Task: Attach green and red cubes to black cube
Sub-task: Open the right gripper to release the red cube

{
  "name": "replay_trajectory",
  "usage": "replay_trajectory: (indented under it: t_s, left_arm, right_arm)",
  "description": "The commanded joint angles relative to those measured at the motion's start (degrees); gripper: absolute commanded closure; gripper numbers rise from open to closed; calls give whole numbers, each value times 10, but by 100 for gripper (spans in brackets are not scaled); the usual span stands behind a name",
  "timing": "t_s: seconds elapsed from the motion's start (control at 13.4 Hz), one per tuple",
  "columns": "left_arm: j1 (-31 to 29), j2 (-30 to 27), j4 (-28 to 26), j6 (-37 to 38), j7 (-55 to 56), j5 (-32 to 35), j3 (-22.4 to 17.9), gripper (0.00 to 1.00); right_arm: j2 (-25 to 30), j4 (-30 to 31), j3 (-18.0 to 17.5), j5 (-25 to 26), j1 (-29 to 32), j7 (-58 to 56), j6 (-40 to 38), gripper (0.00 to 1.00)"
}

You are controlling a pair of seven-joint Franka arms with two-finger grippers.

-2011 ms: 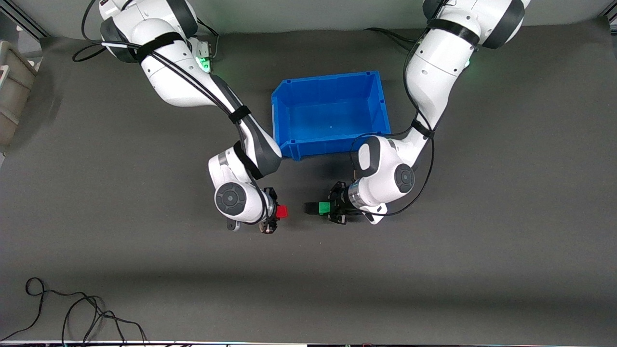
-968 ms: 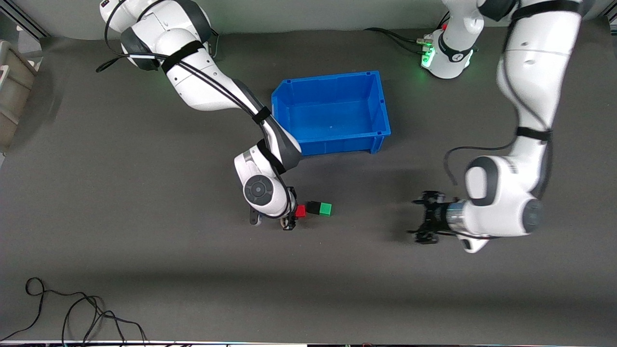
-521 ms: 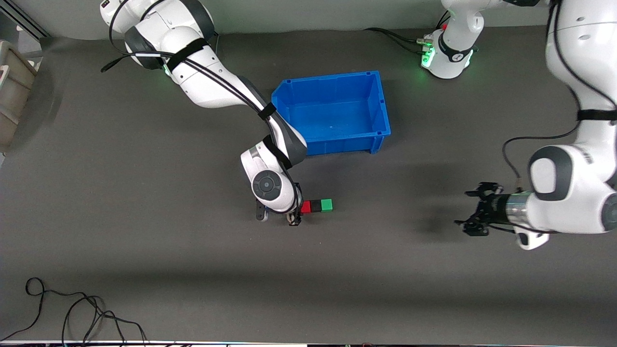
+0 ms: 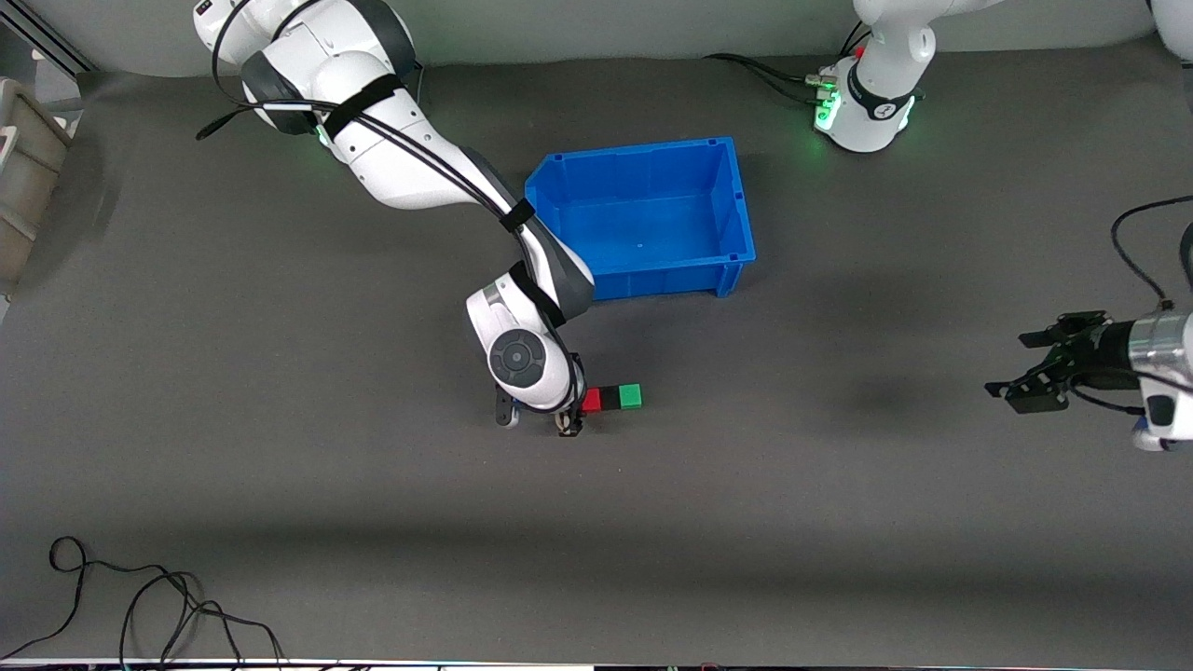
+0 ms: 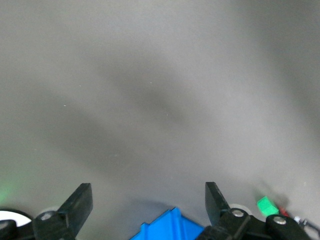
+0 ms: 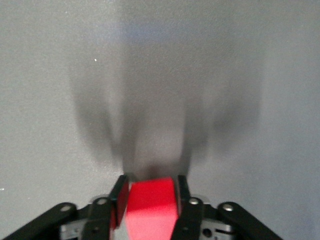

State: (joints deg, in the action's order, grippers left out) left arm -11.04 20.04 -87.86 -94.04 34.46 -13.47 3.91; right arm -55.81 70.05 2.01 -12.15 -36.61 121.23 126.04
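The red cube (image 4: 591, 400), the black cube (image 4: 610, 398) and the green cube (image 4: 631, 396) lie in one touching row on the table, nearer to the front camera than the blue bin. My right gripper (image 4: 579, 403) is opening around the red cube; in the right wrist view the red cube (image 6: 151, 205) sits between the fingers of this gripper (image 6: 150, 192). My left gripper (image 4: 1018, 366) is open and empty over the left arm's end of the table. In the left wrist view its gripper (image 5: 146, 201) stands wide open, and the green cube (image 5: 266, 204) shows far off.
The blue bin (image 4: 652, 280) stands empty, farther from the front camera than the cubes; its corner (image 5: 167, 227) shows in the left wrist view. A grey box (image 4: 23, 177) is at the right arm's end. A black cable (image 4: 140, 606) lies near the front edge.
My left gripper let go of the green cube and moved away to the left arm's end. My right gripper carried the red cube up against the black cube and is now opening.
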Motion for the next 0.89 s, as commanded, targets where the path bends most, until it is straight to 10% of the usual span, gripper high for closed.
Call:
replay_trajectory:
  t_s: [0.0, 0.3, 0.82]
  left_arm:
    - [2, -39, 18, 32, -103, 37, 2, 0]
    - [16, -100, 19, 35, -348, 86, 7, 0]
    - [80, -161, -6, 47, -357, 143, 16, 0]
  right_arm:
    - [6, -30, 7, 15, 3, 9, -4, 0]
    - [74, -43, 4, 7, 46, -38, -58, 0]
    - [262, -33, 12, -15, 116, -298, -283, 0]
